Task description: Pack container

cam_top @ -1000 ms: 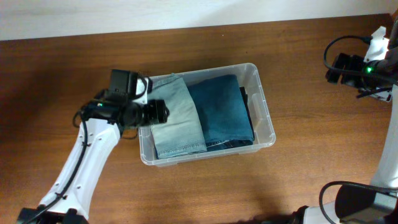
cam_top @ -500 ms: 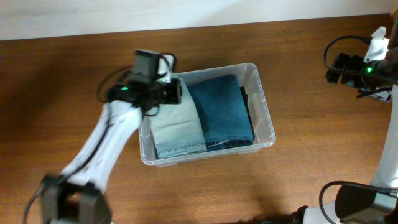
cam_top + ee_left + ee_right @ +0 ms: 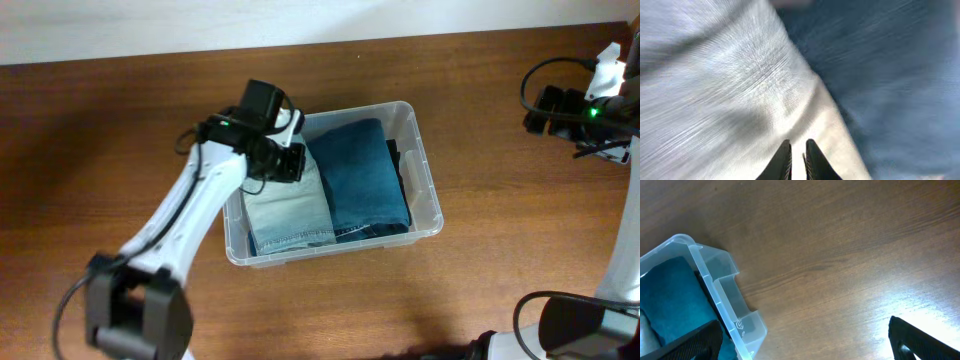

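Note:
The clear plastic container [image 3: 428, 195] sits mid-table and holds two folded pairs of jeans side by side, light blue denim [image 3: 285, 212] on the left and dark blue denim [image 3: 360, 175] on the right. My left gripper [image 3: 292, 165] hangs inside the container over the far end of the light denim. In the left wrist view its gripper [image 3: 798, 150] is shut, tips against the pale cloth [image 3: 715, 75] beside the dark cloth [image 3: 890, 75], with nothing seen gripped. My right gripper [image 3: 802, 345] is open above bare table, to the right of the container's corner [image 3: 715, 280].
Brown wooden tabletop [image 3: 500, 280] surrounds the container on every side. The right arm's base and cables [image 3: 590, 105] stand at the far right edge. A pale wall strip runs along the back.
My left arm swung from the container's left rim to above the light denim, and its jaws went from open to shut. The right arm has not moved.

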Controlling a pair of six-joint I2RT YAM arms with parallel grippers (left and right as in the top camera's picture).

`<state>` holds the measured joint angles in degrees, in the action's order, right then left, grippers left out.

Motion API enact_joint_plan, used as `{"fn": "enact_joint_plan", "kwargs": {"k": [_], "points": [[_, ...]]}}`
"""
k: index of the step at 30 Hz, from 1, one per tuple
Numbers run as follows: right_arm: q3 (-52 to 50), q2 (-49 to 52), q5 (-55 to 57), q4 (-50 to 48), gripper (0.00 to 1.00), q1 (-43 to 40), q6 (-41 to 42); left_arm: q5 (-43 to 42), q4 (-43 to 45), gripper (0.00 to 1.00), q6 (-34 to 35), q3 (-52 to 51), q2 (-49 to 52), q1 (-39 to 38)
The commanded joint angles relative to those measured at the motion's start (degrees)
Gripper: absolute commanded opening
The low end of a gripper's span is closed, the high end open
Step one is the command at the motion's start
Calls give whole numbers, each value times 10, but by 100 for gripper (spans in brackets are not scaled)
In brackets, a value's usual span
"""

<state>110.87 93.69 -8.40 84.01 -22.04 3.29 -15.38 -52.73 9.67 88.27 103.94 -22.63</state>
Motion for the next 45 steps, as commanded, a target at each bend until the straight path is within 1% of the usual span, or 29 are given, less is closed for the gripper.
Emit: {"fn": "enact_joint_plan", "kwargs": {"k": [1, 3, 7, 10, 12, 17, 20, 23, 26, 28, 29, 30, 33, 34, 37, 40, 42, 45], "points": [[10, -11, 0, 0, 98, -1, 6, 17, -9, 13, -20, 32, -98, 5], [10, -11, 0, 0, 98, -1, 6, 17, -29, 13, -20, 32, -112, -8], [10, -11, 0, 0, 98, -1, 6, 17, -61, 13, -19, 10, -104, -35], [10, -11, 0, 0, 98, -1, 6, 17, -64, 13, -14, -39, -90, -56], [10, -11, 0, 0, 99, -1, 6, 17, -63, 13, 6, -80, -71, -70], [10, -11, 0, 0, 99, -1, 6, 17, -63, 13, 6, -126, -46, -75], [10, -11, 0, 0, 99, -1, 6, 22, -63, 13, 5, -124, -46, -67], [10, -11, -5, 1, 99, -1, 5, 42, -79, 11, 5, -99, -60, -50], [11, -11, -41, 0, 99, 3, -26, 78, -100, 11, 5, -60, -92, -19], [11, -12, -46, -2, 98, 20, -48, 94, -100, 13, 5, -40, -122, 7], [11, -12, -45, -5, 98, 30, -53, 100, -96, 16, 5, -33, -137, 22], [11, -11, -42, -17, 98, 60, -70, 123, -80, 41, 5, -27, -168, 58], [10, -10, -6, -40, 98, 106, -74, 150, -52, 93, 5, -27, -196, 113], [10, -8, 5, -50, 98, 125, -74, 152, -43, 99, 5, -27, -201, 134], [10, 2, 27, -79, 99, 165, -74, 152, -26, 99, 5, -27, -200, 186], [10, 13, 31, -122, 98, 194, -74, 152, -18, 99, 5, -27, -196, 222], [10, 16, 31, -149, 99, 201, -74, 153, -15, 99, 5, -27, -195, 237], [10, 16, 31, -153, 99, 201, -76, 158, -8, 100, -4, -27, -195, 256]]}}
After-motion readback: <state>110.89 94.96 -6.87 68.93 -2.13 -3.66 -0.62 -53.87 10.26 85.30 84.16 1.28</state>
